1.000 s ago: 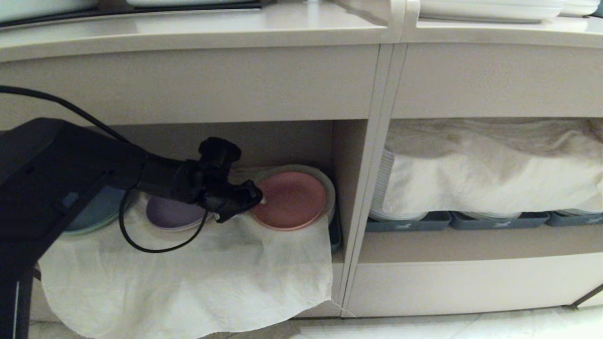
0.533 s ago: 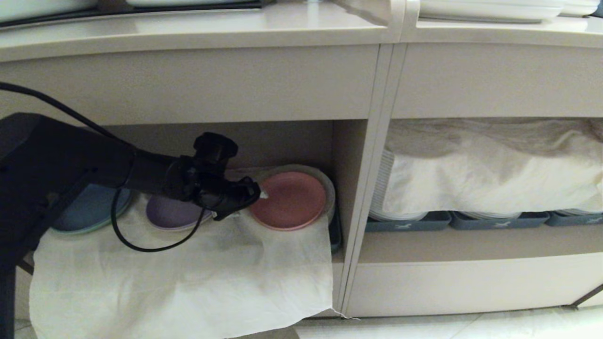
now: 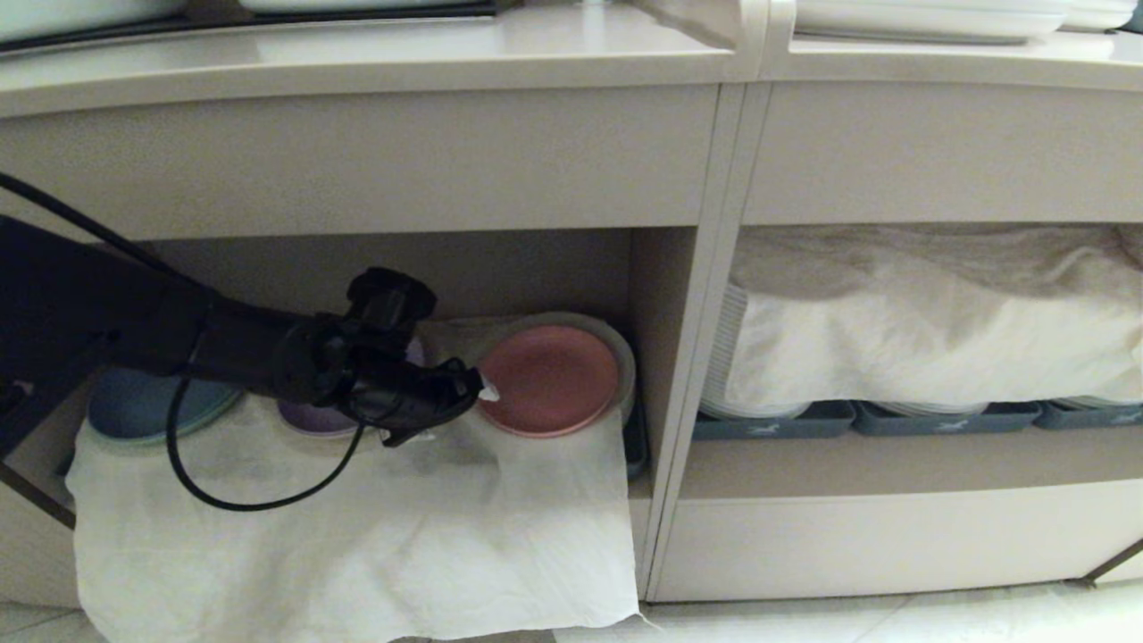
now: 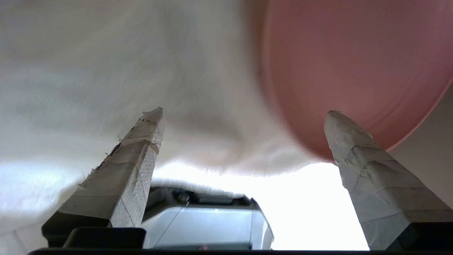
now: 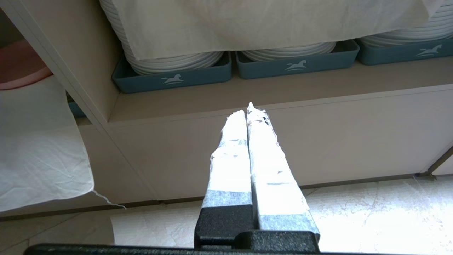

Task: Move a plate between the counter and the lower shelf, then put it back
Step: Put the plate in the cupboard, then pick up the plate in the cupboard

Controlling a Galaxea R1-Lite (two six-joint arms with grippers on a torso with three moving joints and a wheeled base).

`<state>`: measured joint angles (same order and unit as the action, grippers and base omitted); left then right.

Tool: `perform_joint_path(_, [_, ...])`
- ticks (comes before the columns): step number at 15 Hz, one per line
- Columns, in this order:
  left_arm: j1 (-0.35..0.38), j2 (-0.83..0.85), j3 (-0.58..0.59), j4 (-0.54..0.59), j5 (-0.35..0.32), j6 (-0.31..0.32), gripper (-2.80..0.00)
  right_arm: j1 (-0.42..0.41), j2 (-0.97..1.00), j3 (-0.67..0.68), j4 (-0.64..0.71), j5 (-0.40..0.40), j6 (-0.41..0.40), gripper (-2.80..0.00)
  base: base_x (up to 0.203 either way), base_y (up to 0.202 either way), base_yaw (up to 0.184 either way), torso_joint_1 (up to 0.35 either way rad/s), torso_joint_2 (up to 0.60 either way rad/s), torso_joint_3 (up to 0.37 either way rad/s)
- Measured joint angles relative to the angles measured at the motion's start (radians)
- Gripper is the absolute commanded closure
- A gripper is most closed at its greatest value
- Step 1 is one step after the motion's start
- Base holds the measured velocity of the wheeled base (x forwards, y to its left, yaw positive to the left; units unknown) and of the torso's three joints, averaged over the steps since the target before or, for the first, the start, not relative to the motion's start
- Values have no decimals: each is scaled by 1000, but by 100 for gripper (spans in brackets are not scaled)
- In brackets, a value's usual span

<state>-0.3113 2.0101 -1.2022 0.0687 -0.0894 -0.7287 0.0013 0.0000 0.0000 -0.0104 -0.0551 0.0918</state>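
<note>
The pink plate (image 3: pixel 549 379) lies flat in the lower shelf (image 3: pixel 536 268), on a stack of larger plates covered by a white cloth (image 3: pixel 357 536). My left gripper (image 3: pixel 475 393) reaches in from the left and stops at the plate's left rim. In the left wrist view this gripper (image 4: pixel 244 111) is open, and cloth and part of the pink plate show between its taped fingers (image 4: pixel 141 156). The plate (image 4: pixel 354 63) lies just past one fingertip. The counter (image 3: pixel 357 54) runs above. My right gripper (image 5: pixel 249 109) is shut and parked low, facing the cabinet base.
A purple plate (image 3: pixel 304 418) and a blue plate (image 3: pixel 134 406) lie on the cloth left of the pink one. A divider (image 3: pixel 688 402) separates a wider cubby where cloth-covered white plates sit in grey-blue trays (image 3: pixel 777 420). More white plates (image 3: pixel 929 18) sit on the top.
My left arm has drawn back a little to the left, and its tip now sits at the plate's rim. The pink plate has stayed where it was.
</note>
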Motion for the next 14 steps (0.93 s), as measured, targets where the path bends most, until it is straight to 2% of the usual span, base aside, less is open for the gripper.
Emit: perform_joint_path(14, [-2,-180,207,-1,2,2,-280,0,0,0,0,0,0,0,0,0,0,0,0,0])
